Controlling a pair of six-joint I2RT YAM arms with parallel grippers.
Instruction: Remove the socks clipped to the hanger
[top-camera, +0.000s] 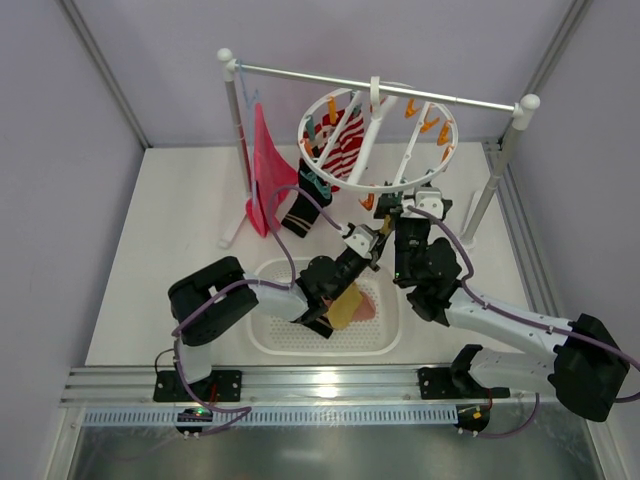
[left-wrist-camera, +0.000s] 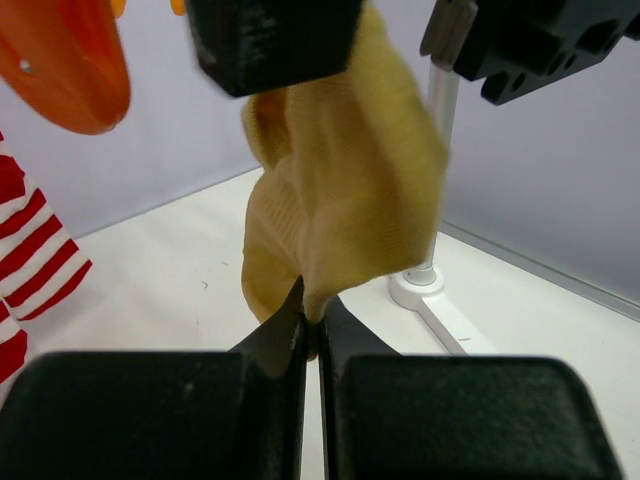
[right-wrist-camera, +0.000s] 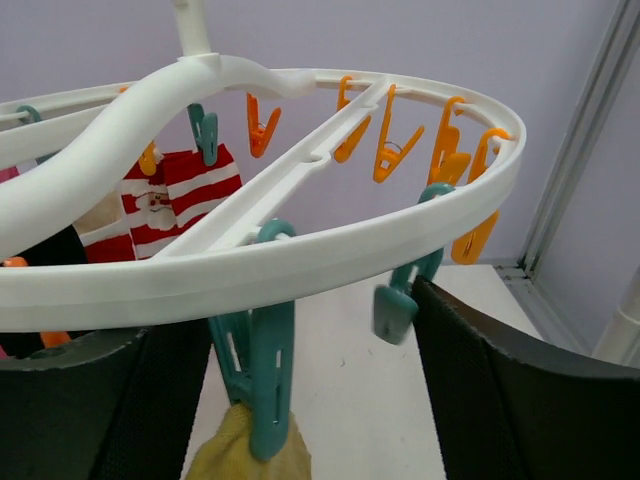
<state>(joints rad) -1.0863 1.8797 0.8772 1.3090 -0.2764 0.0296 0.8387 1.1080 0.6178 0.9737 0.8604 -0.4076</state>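
A mustard yellow sock (left-wrist-camera: 340, 170) is held at its upper end by a teal clip (right-wrist-camera: 262, 390) under the near rim of the hanger (right-wrist-camera: 330, 250). Its lower end is pinched between the closed fingers of the left tool (left-wrist-camera: 310, 310), which are pressed together on the fabric. The right tool (right-wrist-camera: 300, 320) is raised to the same stretch of rim. Its fingers are spread wide apart, one on each side of that teal clip, and nothing is gripped between them. A second teal clip (right-wrist-camera: 398, 300) is seen just beside the right-hand finger (right-wrist-camera: 520, 400).

A red-and-white striped sock (right-wrist-camera: 185, 195) is clipped at the far side of the ring. A black sock (top-camera: 300, 212) is hung from its left edge, reaching down near the surface (top-camera: 170, 270). Several orange clips (right-wrist-camera: 392, 150) along the far rim and spokes are seen with nothing in them.

The hanger is suspended by its central hook from the metal rail of a white-posted rack (top-camera: 400, 92). A magenta-pink cloth (top-camera: 268, 165) is draped at the left end of that rack.

A white perforated basket (top-camera: 270, 335) is placed on the surface between the two arms. Another mustard yellow sock (top-camera: 348, 305) and a pale pink sock (top-camera: 368, 310) are lying in it, partly covered by the left arm.
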